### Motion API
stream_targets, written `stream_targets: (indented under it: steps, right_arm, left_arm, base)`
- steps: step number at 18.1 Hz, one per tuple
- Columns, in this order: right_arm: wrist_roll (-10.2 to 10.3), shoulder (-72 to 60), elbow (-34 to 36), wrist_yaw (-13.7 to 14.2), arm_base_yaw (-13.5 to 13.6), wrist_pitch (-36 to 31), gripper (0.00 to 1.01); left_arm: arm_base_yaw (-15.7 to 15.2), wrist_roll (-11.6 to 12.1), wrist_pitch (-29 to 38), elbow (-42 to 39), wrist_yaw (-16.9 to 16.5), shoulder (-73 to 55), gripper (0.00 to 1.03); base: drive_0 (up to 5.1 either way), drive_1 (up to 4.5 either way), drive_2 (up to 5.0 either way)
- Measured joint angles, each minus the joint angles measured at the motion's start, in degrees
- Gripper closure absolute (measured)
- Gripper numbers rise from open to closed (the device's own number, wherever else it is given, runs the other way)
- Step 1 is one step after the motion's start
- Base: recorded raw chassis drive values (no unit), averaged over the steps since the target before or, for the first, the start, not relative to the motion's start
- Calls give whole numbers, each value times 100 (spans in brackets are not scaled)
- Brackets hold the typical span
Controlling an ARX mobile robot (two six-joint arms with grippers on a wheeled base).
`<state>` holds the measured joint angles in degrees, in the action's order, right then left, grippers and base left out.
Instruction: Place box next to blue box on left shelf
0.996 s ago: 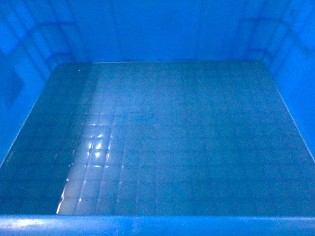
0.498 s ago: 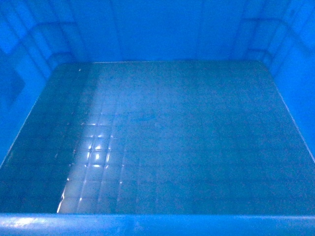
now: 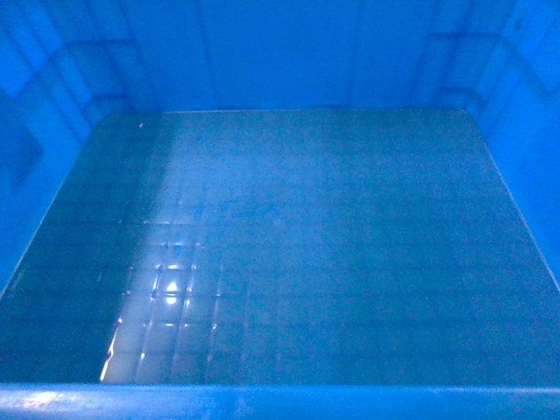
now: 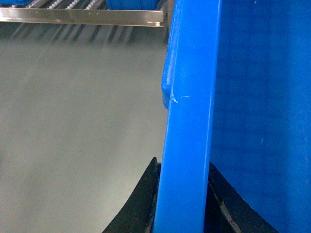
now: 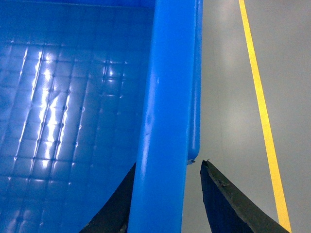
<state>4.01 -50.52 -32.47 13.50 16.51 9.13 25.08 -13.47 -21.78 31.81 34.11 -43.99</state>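
Blue box (image 3: 289,254) fills the head view — left end effector (image 4: 181,204) and right end effector (image 5: 165,204) each clamp its opposite rims above grey floor (image 4: 73,136).

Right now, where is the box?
The box fills the head view, held between both grippers: left gripper straddles its left rim, right gripper its right rim, above grey floor.

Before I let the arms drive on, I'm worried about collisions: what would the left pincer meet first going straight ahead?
Probably the metal shelf rail. The left pincer straddles the box rim, pointing along it over bare grey floor; depth is unclear.
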Motion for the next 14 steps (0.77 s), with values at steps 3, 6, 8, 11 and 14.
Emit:
stream_targets:
  steps: [3, 6, 8, 11, 14]
  right_arm:
    - [0, 2, 0, 0, 0, 0, 68]
    - [-2, 0, 0, 0, 0, 4, 68]
    - [-2, 0, 0, 0, 0, -9, 68]
    - [0, 0, 0, 0, 0, 13, 68]
    - [-2, 0, 0, 0, 0, 0, 68]
  left_arm:
    - [0, 0, 0, 0, 0, -7, 85]
    - [0, 0, 4, 0, -2, -11, 85]
    - [0, 2, 9, -2, 0, -4, 85]
    - [0, 0, -2, 0, -2, -11, 85]
    - [0, 2, 2, 0, 0, -11, 85]
  base:
    - [-10, 406, -425]
    - [-8, 407, -423]
    - [-4, 411, -419]
    - [1, 416, -414]
    - [15, 430, -400]
